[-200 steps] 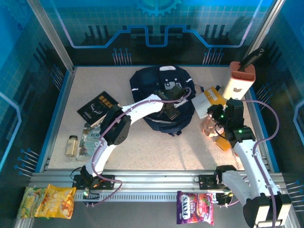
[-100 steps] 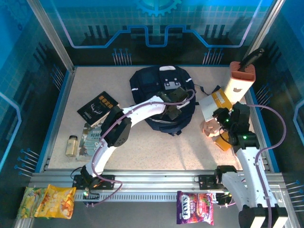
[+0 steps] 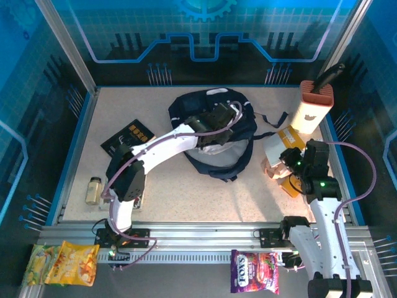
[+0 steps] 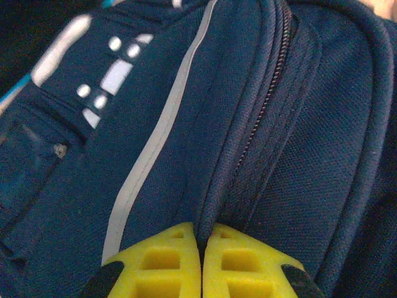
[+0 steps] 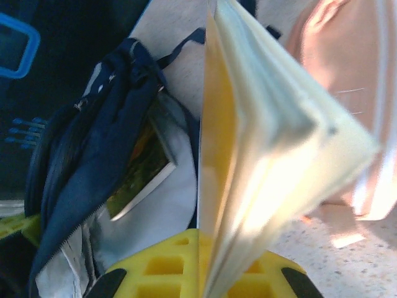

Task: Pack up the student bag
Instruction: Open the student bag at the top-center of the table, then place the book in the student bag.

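The student bag [image 3: 186,112], navy with white stripes, lies at the table's back centre. My left gripper [image 3: 217,119] is shut on a fold of its fabric [image 4: 211,205] beside the zipper [image 4: 263,105] and holds the flap up. That leaves the bag's mouth open, with pale grey lining [image 3: 220,152] showing. In the right wrist view the lining [image 5: 167,205] holds a book [image 5: 139,167]. To the bag's right, my right gripper [image 3: 286,160] is shut on a yellow-covered book [image 3: 278,141] with pale pages [image 5: 267,136], held on edge above the table.
A black book with gold print [image 3: 127,138] and a small bottle [image 3: 93,189] lie at the left. A peach-and-white container [image 3: 313,102] stands at the back right, with peach and orange items [image 3: 282,177] near my right gripper. Snack packets [image 3: 62,264] [image 3: 254,271] sit on the front rail.
My left gripper closed on the bag's fabric and pulled it up, opening the bag. The left arm's elbow swung left. My right gripper drew slightly right with the book.
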Controlling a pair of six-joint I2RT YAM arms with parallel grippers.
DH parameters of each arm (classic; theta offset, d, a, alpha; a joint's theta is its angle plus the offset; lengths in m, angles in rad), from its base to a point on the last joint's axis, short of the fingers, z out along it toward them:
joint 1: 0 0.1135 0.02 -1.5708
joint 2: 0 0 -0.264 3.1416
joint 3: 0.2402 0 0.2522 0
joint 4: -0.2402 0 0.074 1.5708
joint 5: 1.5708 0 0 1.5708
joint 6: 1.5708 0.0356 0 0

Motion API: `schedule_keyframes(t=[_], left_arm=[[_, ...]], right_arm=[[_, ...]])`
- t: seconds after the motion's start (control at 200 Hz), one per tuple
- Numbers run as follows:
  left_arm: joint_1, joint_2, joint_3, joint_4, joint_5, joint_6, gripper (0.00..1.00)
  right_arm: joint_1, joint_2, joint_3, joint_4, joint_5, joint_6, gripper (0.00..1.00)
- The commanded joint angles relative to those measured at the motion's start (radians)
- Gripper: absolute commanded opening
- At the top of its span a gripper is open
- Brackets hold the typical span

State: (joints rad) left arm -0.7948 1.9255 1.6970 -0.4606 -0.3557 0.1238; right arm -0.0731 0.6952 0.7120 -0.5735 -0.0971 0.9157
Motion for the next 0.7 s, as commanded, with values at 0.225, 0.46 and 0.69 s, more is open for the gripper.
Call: schedule_keyframes(t=[0.225,0.46,0.69], left_arm=[[-0.003,-0.118,-0.073,0.349,-0.042,-0.096,0.0],[-0.003,-0.11,-0.059,0.35,-0.023,-0.112,0.0],[-0.003,-0.112,-0.036,0.338,-0.004,-0.124,0.0]], right_arm=[[0.108,0.014,-0.153,0.359,-0.186,0.168,0.0],[0.237,0.04,-0.223,0.518,-0.102,0.294,0.0],[0.346,0.193,-0.225,0.709,0.005,0.4,0.0]])
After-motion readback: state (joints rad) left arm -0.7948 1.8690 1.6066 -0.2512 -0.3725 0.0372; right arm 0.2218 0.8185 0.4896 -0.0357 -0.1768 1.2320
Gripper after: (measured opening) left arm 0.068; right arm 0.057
